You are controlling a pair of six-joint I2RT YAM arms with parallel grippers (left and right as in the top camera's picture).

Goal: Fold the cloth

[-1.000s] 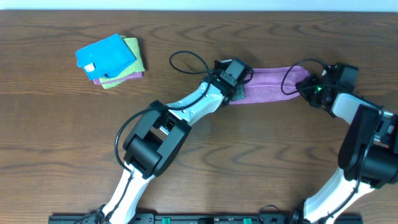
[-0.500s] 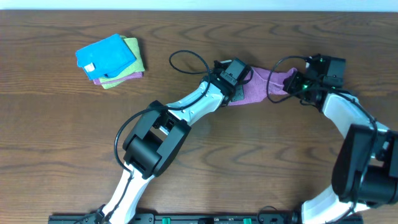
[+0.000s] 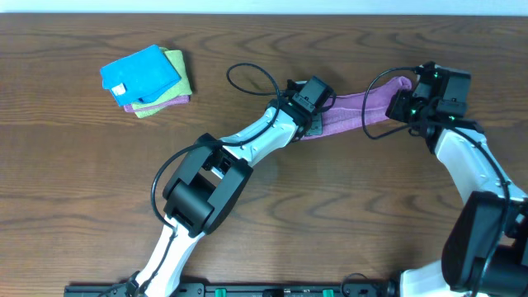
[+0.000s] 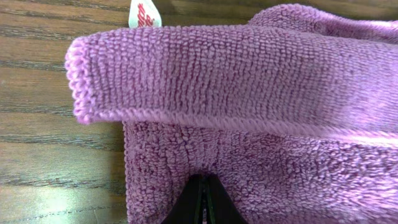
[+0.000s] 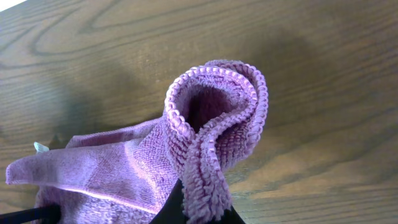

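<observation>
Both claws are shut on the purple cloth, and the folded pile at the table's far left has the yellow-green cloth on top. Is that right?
Not quite. In the overhead view the blue cloth lies on top of the pile, with the yellow-green cloth under it. The rest holds: the left claw and right claw are both shut on the purple cloth.

Brown wood-grain table (image 3: 82, 165) — a lilac cloth (image 3: 348, 111) and a small cloth stack (image 3: 144, 78) lie on it.

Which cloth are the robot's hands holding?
The lilac cloth, pinched by the left gripper and right gripper; the blue cloth and yellow-green cloth lie stacked, untouched.
</observation>
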